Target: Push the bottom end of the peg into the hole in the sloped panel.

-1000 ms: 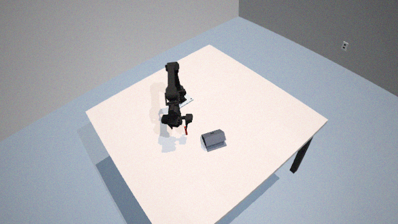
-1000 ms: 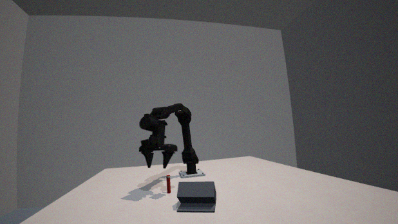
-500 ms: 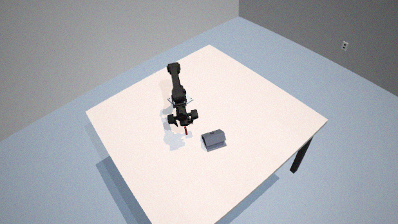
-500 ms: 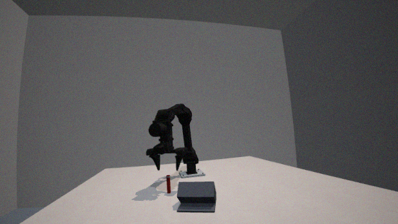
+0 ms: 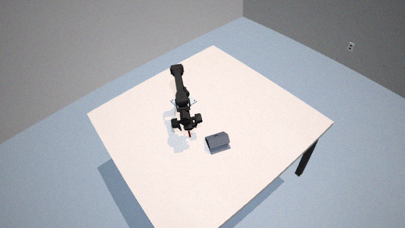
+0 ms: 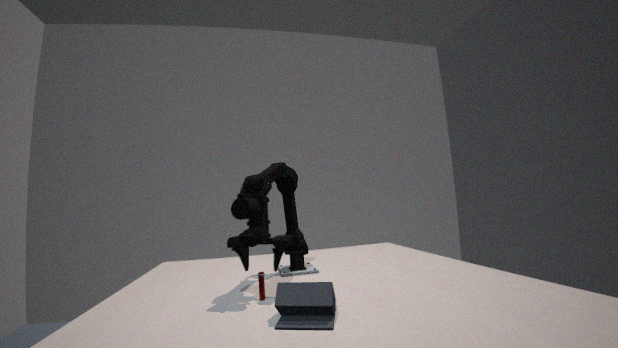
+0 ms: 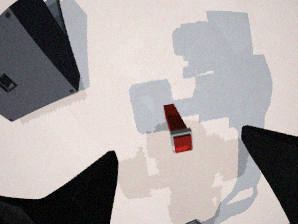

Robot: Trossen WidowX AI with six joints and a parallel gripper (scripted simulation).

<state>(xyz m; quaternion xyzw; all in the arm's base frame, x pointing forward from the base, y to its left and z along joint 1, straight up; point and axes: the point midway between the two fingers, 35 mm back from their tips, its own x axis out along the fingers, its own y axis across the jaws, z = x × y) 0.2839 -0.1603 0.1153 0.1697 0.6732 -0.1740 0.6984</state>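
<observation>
A red peg (image 5: 189, 134) (image 6: 262, 287) (image 7: 175, 120) with a grey band near its top stands upright on the table. In the wrist view its top looks square, and it shows between the two fingers. My gripper (image 6: 261, 270) (image 7: 182, 145) is open and empty, pointing down, with its fingertips a little above the peg's top. The grey sloped panel block (image 5: 217, 141) (image 6: 305, 295) (image 7: 30, 65) stands beside the peg. Its hole (image 5: 215, 135) (image 7: 7, 82) is a small dark rectangular opening in the sloped face. The hole is hidden in the exterior view.
The pale table (image 5: 262, 108) (image 6: 425, 300) carries the arm, whose light base plate (image 6: 299, 270) is behind the peg. Shadows of the arm fall around the peg. A table edge runs beyond the block in the top view.
</observation>
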